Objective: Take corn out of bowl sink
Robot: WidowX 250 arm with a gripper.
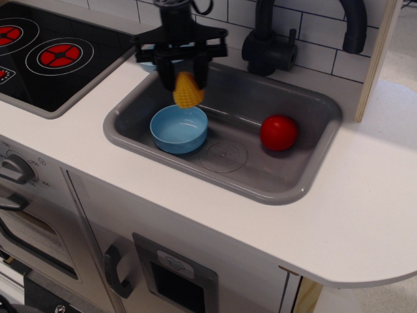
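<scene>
Corn (187, 91) lifted clear of the bowl (179, 129), hanging in the air just above and behind its rim, pinched between the black fingers of the claw (187, 83). Bowl empty, resting on the left part of the sink (287, 189) floor. Red ball (279, 132) lying well apart on the right side, beyond the drain mark (223, 156). Removal step apparently done; carrying and setting down left. Next move likely calls for shifting sideways over bare sink floor between bowl and ball, lowering, then spreading the fingers. Arm descending vertically from the top edge, wrist straight, finger bar level above the sink's left rear. Faucet (270, 45) close behind on the right.
</scene>
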